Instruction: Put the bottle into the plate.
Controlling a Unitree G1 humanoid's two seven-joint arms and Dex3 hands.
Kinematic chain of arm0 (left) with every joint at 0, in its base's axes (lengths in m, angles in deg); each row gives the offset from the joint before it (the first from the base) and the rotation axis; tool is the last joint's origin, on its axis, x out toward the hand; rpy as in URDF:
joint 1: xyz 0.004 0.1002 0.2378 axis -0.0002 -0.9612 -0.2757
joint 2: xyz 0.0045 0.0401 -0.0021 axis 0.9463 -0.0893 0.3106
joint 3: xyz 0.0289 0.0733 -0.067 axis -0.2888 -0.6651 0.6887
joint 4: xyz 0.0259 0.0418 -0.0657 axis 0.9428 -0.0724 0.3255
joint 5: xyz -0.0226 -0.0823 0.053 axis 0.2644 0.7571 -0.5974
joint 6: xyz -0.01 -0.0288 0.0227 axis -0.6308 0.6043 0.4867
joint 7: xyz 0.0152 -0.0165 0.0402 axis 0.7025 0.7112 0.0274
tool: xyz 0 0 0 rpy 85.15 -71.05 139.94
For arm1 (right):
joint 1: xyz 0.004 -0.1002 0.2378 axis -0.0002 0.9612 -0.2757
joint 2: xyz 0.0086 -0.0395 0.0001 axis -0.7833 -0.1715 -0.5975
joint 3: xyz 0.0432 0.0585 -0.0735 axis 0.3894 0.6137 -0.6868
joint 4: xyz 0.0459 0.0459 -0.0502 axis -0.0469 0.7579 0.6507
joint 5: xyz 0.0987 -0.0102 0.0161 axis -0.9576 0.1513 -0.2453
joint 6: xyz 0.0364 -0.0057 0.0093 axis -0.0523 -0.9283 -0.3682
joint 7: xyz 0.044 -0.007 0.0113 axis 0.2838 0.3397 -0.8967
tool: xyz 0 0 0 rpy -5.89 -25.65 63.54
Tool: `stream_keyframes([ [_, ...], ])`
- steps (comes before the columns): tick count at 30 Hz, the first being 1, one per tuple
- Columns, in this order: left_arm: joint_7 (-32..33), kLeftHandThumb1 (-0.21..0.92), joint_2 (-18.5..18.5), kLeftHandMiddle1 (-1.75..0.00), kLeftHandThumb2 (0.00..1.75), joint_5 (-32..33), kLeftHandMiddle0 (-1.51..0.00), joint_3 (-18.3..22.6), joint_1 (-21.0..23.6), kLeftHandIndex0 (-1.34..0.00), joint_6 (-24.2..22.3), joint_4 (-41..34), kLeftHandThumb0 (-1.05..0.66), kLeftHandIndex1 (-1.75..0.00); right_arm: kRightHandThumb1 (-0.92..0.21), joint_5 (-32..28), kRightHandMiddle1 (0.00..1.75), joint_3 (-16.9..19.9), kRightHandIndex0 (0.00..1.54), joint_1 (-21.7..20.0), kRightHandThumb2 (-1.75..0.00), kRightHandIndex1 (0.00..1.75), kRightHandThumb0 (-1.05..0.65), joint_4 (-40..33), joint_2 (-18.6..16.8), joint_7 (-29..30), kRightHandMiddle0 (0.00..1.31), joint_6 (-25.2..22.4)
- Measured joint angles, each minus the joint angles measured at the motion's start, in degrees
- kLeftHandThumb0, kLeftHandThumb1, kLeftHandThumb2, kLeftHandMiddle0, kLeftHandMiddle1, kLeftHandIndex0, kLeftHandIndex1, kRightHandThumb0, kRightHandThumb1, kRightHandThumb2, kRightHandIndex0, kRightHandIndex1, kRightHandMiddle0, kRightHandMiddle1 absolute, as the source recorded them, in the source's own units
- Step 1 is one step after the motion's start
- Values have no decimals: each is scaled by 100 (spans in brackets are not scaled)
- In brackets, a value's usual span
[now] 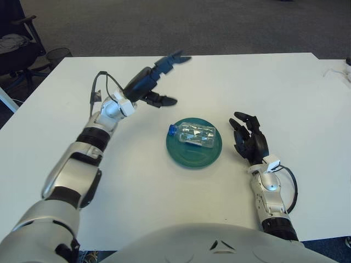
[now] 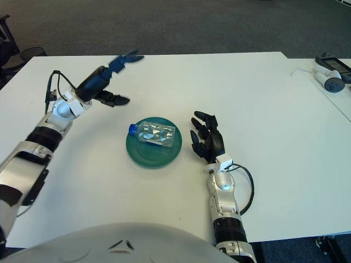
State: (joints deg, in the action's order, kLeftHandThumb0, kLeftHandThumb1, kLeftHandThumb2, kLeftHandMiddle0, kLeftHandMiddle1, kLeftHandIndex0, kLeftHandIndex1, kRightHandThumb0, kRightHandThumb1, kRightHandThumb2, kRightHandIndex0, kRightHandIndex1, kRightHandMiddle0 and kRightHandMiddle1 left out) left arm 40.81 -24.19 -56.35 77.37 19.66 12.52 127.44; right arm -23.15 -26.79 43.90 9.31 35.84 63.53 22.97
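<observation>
Left eye view, nearest first: the right hand [image 1: 249, 141] shows just to the right of the green plate [image 1: 193, 155], fingers loosely spread and gripping nothing. The plate sits on the white table [image 1: 164, 186], and the clear bottle [image 1: 194, 133] lies on its side inside it, blue cap toward the plate's left rim. Beyond the plate and to its left, the left hand [image 1: 154, 82] is raised above the table, fingers released and holding nothing.
</observation>
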Motion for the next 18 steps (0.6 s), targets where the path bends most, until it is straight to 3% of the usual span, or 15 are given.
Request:
stream_keyframes([
  [4, 562, 92, -486, -23, 84, 473, -46, 687, -187, -9, -860, 42, -82, -115, -92, 1, 95, -8, 35, -9, -48, 17, -65, 8, -10, 2, 0, -36],
  [6, 796, 92, -641, -45, 85, 534, -40, 932, -389, -10, -1175, -39, -80, -119, -92, 2, 95, -15, 35, -7, -48, 17, -65, 7, -10, 2, 0, -38],
  [10, 1130, 92, -955, -69, 88, 511, -32, 1207, -942, -9, -1416, -171, -77, -124, -92, 3, 96, -15, 36, 15, -48, 17, -65, 7, -4, 4, 0, -39],
  [14, 1232, 92, -1235, -75, 88, 480, -30, 1360, -1343, -10, -1670, -137, -77, -124, -92, 2, 95, -6, 35, 40, -48, 17, -64, 8, 16, 1, 0, -41],
  [18, 1332, 92, -1439, -76, 88, 447, -29, 1496, -1458, -8, -1855, -89, -78, -123, -92, 1, 93, -7, 35, 41, -49, 17, -65, 8, 17, -2, 0, -41],
])
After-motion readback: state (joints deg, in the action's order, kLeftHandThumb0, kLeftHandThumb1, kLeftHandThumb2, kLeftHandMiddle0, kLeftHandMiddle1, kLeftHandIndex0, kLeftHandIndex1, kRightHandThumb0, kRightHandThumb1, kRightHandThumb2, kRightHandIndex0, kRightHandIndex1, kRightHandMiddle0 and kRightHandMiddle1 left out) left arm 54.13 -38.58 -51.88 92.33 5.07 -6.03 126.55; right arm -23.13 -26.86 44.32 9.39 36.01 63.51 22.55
